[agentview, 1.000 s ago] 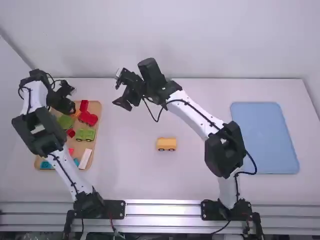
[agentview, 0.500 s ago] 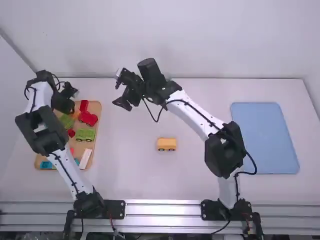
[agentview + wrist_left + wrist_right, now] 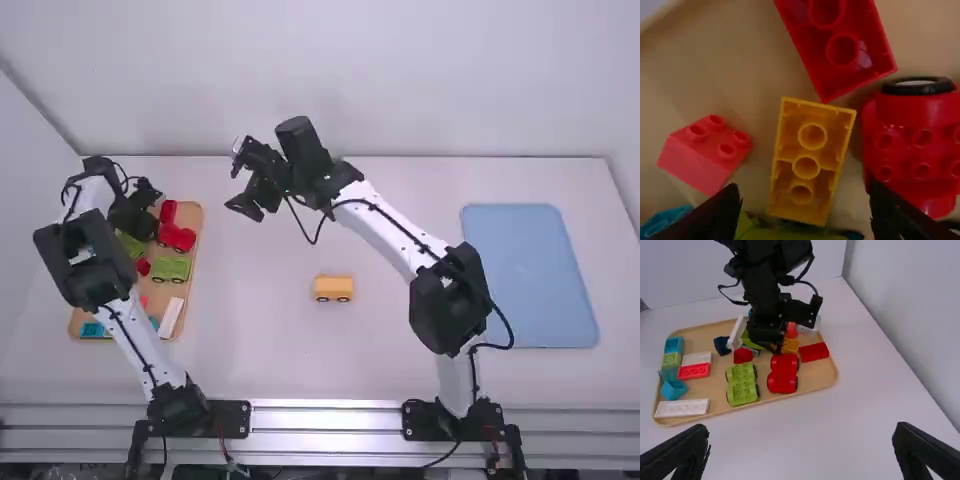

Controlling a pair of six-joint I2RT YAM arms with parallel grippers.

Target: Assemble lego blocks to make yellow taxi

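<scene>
Nearest stretch of the desk (image 3: 400, 370), right of the middle: a flat blue board (image 3: 530, 275). Well off to the left, a wooden tray (image 3: 812, 375) full of blocks. At its near end, a long white block (image 3: 682, 408); just beside it a teal block (image 3: 674, 389), and a red block (image 3: 694, 371) beside a short white one (image 3: 694, 358).

Slightly farther out, on the desk between board and tray, well apart from both: a yellow car base (image 3: 333, 288), upright on dark wheels.

Midway up the tray, a green car (image 3: 742, 385). Beyond it, a red car (image 3: 783, 380). Just beside the red car, toward the tray's far end, a yellow block (image 3: 812, 137), lying hollow side up, round tubes showing inside. A hollow red block (image 3: 842, 47) sits corner-on to its short edge; touching or only close, cannot tell. A pinkish-red block (image 3: 705, 152), studs showing, lies apart on its other side.

Left gripper (image 3: 143, 213) is over the far part of the tray, pointed down at the yellow block. Jaws wide apart.

Right gripper (image 3: 238, 185) is above the far part of the desk, right of the tray and well apart from it. Jaws also wide apart; its wrist view looks across at the tray and the left gripper.
</scene>
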